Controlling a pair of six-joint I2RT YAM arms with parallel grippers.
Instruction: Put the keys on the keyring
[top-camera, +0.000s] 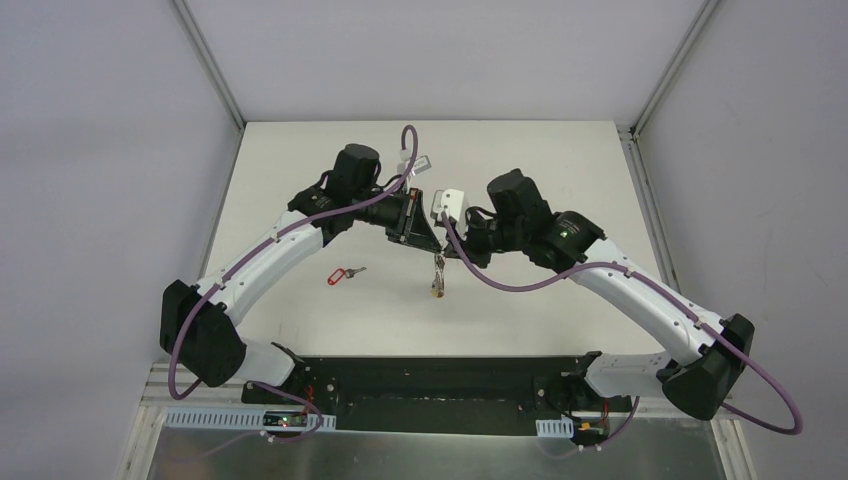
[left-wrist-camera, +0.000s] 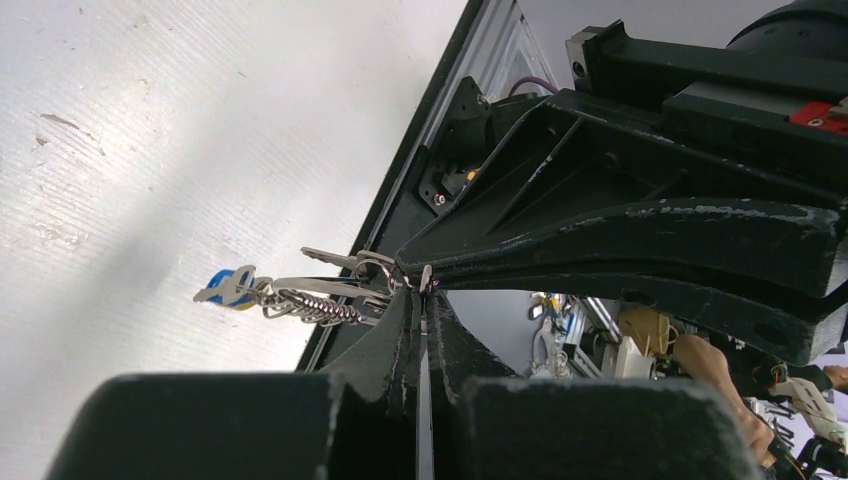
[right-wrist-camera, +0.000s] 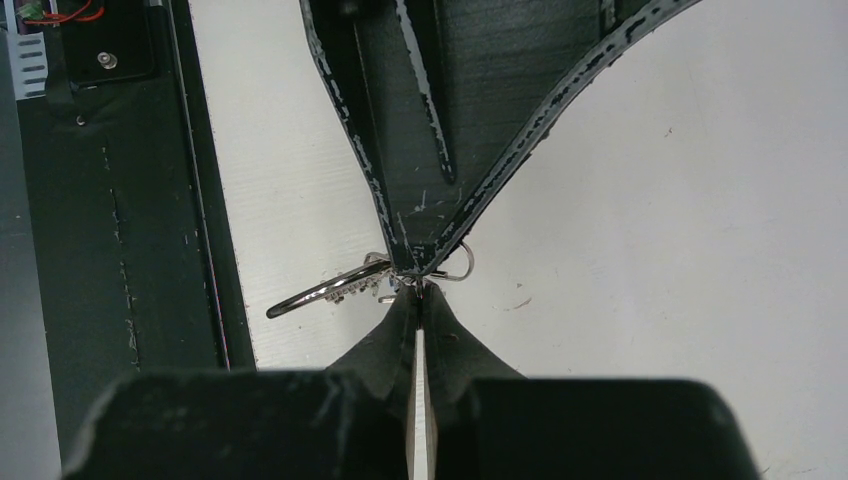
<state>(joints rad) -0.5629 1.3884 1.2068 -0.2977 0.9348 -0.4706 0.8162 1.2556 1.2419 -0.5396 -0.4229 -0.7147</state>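
Observation:
Both grippers meet tip to tip above the middle of the table. My left gripper (top-camera: 432, 244) (left-wrist-camera: 425, 285) is shut on a thin silver piece of the keyring (left-wrist-camera: 320, 297). The bunch of silver keys with its blue tag (left-wrist-camera: 232, 288) hangs from it. My right gripper (top-camera: 443, 246) (right-wrist-camera: 415, 284) is shut at the same joint, with the ring (right-wrist-camera: 330, 290) reaching out to the left. In the top view the bunch (top-camera: 437, 277) dangles below both tips. The red-tag key (top-camera: 343, 273) lies on the table, left of the bunch. I cannot make out the black-tag key.
The black base plate (top-camera: 440, 375) runs along the table's near edge and shows in the right wrist view (right-wrist-camera: 110, 200). A small grey thing (top-camera: 425, 162) lies behind the left wrist. Metal frame rails (top-camera: 215, 70) border the table.

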